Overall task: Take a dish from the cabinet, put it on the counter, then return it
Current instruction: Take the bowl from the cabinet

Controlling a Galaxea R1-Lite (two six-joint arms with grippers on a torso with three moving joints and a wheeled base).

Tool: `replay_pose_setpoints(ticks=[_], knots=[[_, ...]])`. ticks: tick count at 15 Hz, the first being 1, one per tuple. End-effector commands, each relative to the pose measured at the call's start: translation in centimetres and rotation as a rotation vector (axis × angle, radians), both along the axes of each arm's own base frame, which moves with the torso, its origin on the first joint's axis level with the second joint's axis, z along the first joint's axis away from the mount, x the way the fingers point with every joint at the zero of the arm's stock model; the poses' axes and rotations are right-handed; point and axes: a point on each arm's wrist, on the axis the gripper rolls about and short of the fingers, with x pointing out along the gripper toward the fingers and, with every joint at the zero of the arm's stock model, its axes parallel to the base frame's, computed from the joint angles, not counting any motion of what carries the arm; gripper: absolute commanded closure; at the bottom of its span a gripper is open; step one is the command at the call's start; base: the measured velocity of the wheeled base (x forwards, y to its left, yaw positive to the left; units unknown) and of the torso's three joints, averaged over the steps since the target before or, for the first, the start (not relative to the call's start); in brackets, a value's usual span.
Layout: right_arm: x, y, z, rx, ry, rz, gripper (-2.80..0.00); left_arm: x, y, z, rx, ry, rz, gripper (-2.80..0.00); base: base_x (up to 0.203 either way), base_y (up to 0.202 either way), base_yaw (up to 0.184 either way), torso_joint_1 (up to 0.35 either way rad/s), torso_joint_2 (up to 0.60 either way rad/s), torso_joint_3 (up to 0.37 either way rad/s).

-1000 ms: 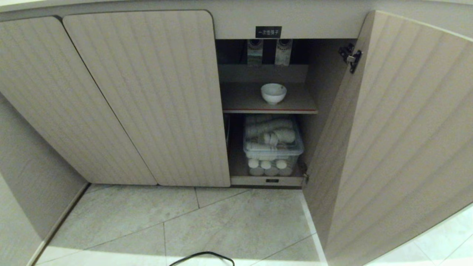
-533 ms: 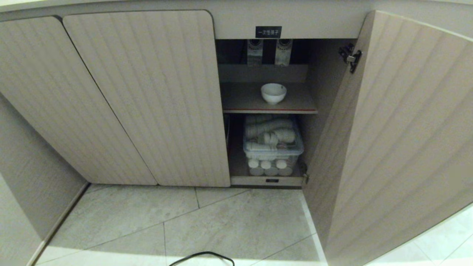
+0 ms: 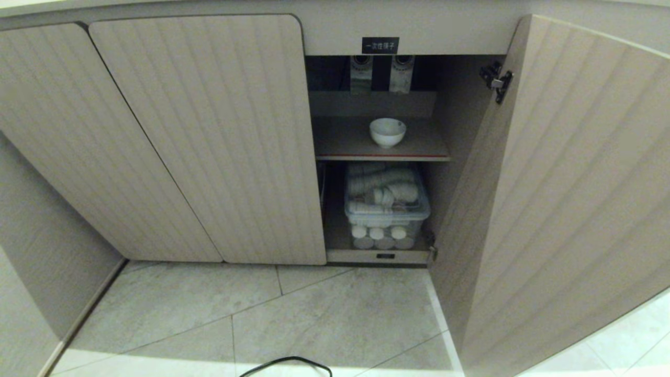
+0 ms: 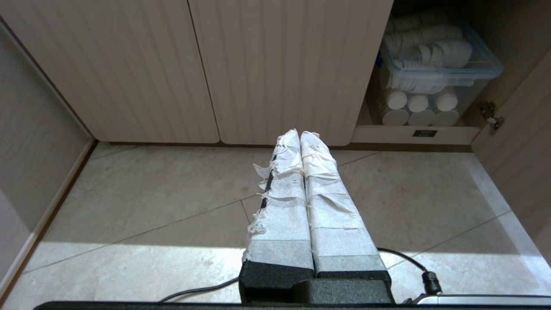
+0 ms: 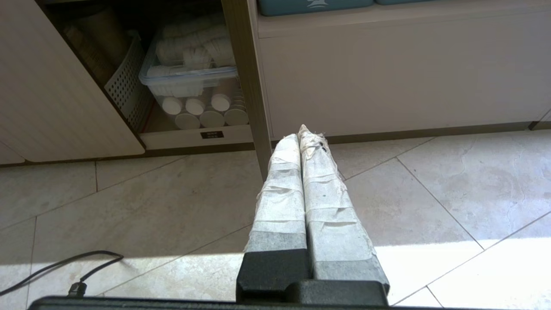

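The dish [image 3: 387,131], a small white bowl, sits upright on the red-edged upper shelf [image 3: 345,149] inside the cabinet [image 3: 209,136], whose right door [image 3: 565,199] stands open. Neither arm shows in the head view. My left gripper [image 4: 299,134] is shut and empty, held low over the floor in front of the closed doors. My right gripper [image 5: 300,137] is also shut and empty, over the floor near the open door's edge [image 5: 247,86]. The counter is out of view.
A clear lidded box [image 3: 386,207] of white cups fills the lower shelf, with a perforated basket [image 5: 127,88] beside it. A black cable [image 3: 285,364] lies on the tiled floor [image 3: 314,319]. A wall panel [image 3: 36,251] closes the left side.
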Motion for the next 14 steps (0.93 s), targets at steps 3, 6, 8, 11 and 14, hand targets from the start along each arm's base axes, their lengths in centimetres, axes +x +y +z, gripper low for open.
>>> replay_pose_setpoints(ticks=[3, 6, 8, 11, 14], knots=[[0.01, 0.00, 0.00, 0.001, 0.002, -0.001, 0.00, -0.01, 0.00, 0.02, 0.001, -0.002, 0.000, 0.00, 0.000, 0.000, 0.000, 0.000, 0.00, 0.000], [0.01, 0.00, 0.01, 0.001, 0.000, -0.002, 0.00, 0.00, 0.00, -0.01, 0.000, -0.001, 0.000, 0.00, 0.000, 0.000, 0.000, 0.000, 0.00, 0.000], [0.01, 0.00, 0.01, 0.001, 0.000, -0.002, 0.00, -0.01, 0.00, 0.01, -0.002, -0.001, 0.000, 0.00, 0.000, 0.000, 0.000, 0.000, 0.00, 0.000], [0.01, 0.00, 0.01, 0.001, 0.000, -0.001, 0.00, 0.00, 0.00, -0.02, -0.002, 0.000, -0.001, 0.00, 0.000, 0.000, 0.000, 0.000, 0.00, 0.000], [0.01, 0.00, 0.00, 0.001, 0.002, -0.001, 0.00, 0.00, 0.00, -0.02, -0.003, 0.000, 0.000, 0.00, 0.000, 0.000, 0.000, 0.000, 0.00, 0.000]])
